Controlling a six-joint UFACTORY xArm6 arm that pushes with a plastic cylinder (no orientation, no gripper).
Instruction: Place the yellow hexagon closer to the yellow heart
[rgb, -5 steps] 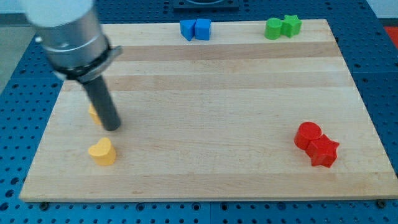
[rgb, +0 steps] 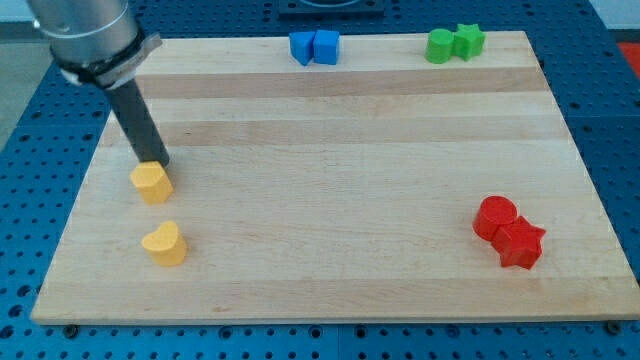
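Single camera view. It looks down at a slant from the near long edge of the worktop, facing its far edge. The whole board falls in frame, with blue perforated base showing on all sides. Range is moderate. No second view is supplied.

tool tip moved up-left, yellow hexagon uncovered

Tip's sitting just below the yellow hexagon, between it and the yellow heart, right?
No. In the camera view my tip is at the top edge of the yellow hexagon, on the side away from the yellow heart. Nothing sits between the two yellow blocks.
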